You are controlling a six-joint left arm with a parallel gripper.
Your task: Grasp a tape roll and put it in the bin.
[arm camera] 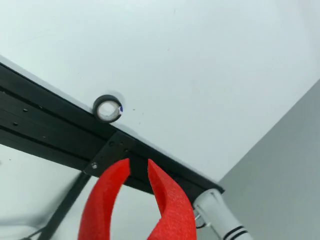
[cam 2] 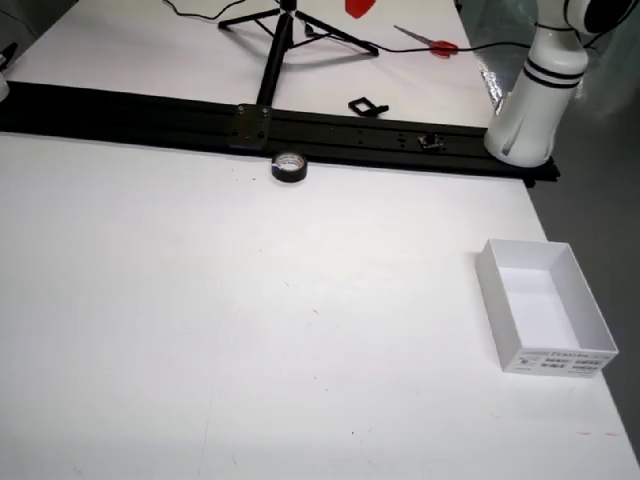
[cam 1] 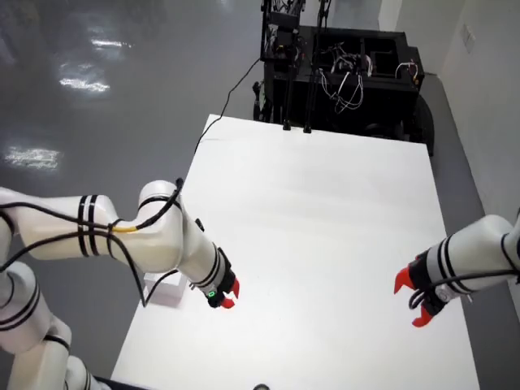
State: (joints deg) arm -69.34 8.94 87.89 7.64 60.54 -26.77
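Note:
A black tape roll [arm camera: 107,109] with a white core lies flat on the white table, right against the black rail [arm camera: 60,130]. The side view shows the tape roll [cam 2: 290,167] just in front of that rail [cam 2: 140,108]. My gripper [arm camera: 137,166], with red fingers [arm camera: 107,200], hangs high over the rail, a little below and right of the roll in the wrist view. It is open and holds nothing. A red tip of the gripper [cam 2: 360,7] shows at the top edge of the side view. The white bin [cam 2: 545,305] stands empty near the table's right edge there.
A white arm base [cam 2: 530,100] stands on the rail's right end, and another base [arm camera: 220,215] shows in the wrist view. Behind the rail are a tripod [cam 2: 275,40] and scissors [cam 2: 430,42]. From overhead, two arms with red grippers [cam 1: 226,299] [cam 1: 414,296] hang above the table [cam 1: 325,227].

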